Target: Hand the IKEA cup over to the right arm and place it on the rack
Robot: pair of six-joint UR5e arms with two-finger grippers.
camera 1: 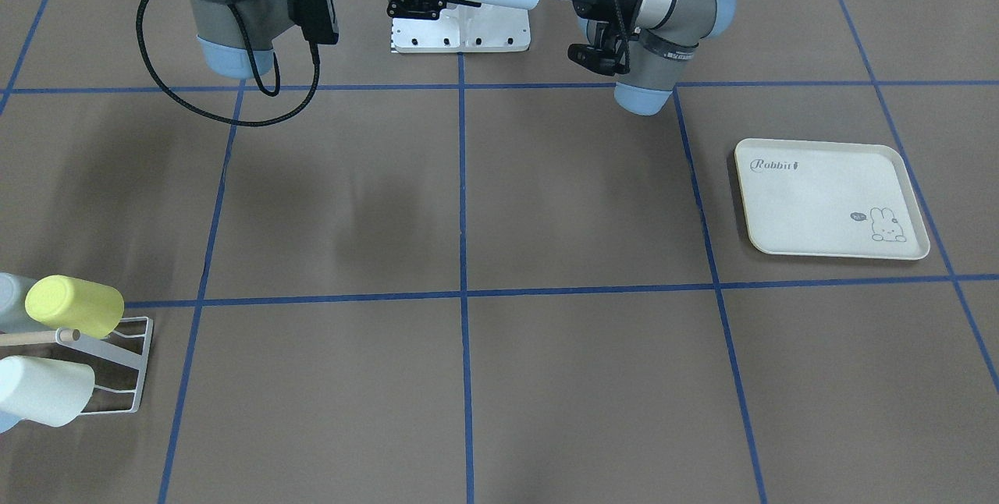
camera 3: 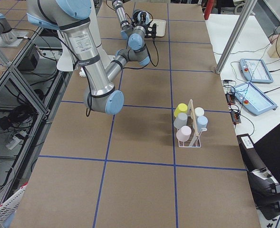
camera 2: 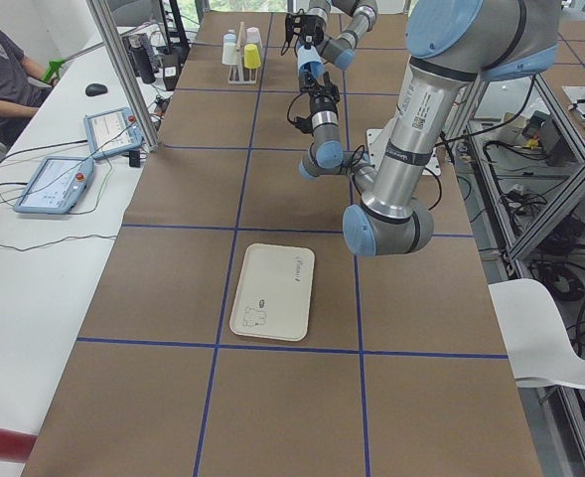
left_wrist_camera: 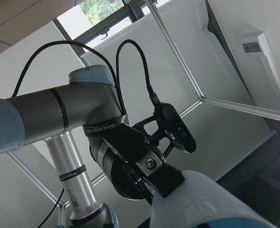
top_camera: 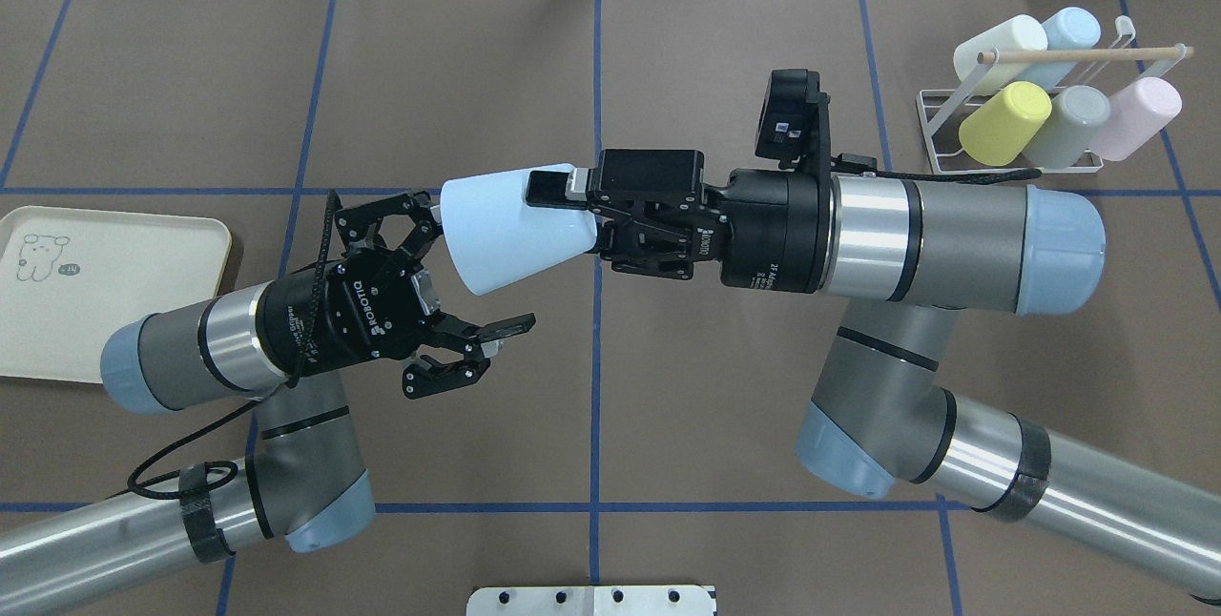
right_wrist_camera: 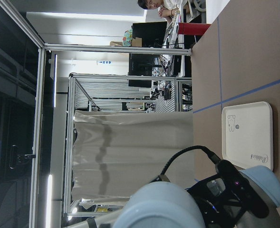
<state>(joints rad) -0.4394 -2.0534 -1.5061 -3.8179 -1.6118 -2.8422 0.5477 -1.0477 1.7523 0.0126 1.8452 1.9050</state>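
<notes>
Right pincer is clamped on the pale blue cup, held sideways above the table; left pincer (fingers spread wide) sits at its wider end.

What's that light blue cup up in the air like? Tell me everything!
The pale blue plastic-looking tapered cup is smooth and lies sideways in the air above the brown table. The right end effector is shut on its narrow end, with one finger along its side. Its wide end points at the left end effector, which is open.
</notes>
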